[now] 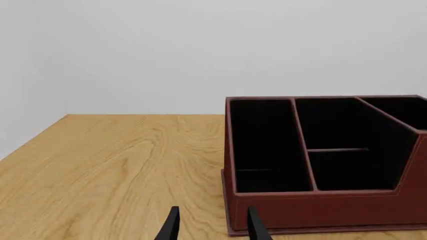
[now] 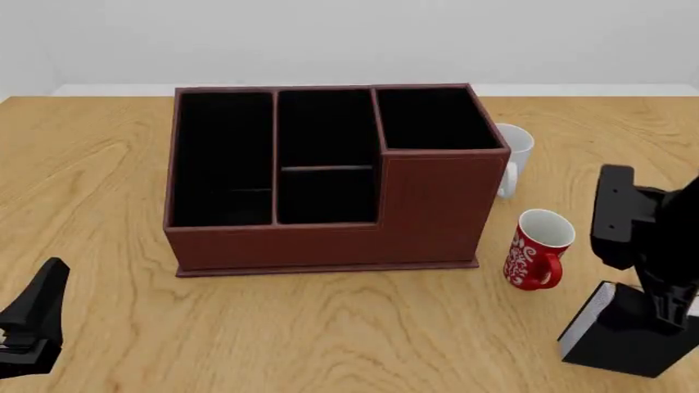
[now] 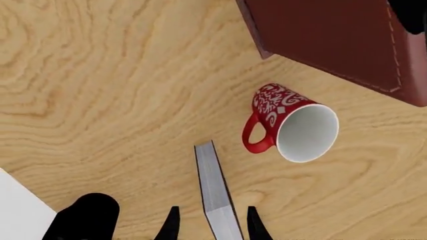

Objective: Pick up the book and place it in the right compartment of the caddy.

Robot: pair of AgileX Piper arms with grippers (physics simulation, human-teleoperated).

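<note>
A light wooden table [image 2: 98, 164] fills the scene (grain clearly visible). Behind its far edge stands a plain pale wall [image 2: 327, 33].

Right hand [image 3: 210, 225] points downward, fingers parted; left hand [image 1: 210, 227] hovers low.

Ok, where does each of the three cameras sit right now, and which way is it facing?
Front: fixed above, behind the arms, looking forward and down at the caddy, both mugs, the book and both arms.
Left wrist: low behind the left gripper, facing the caddy's open compartments.
Right wrist: behind the right gripper, looking down at the book's page edges and the red mug.
Shared: all three show the caddy.
</note>
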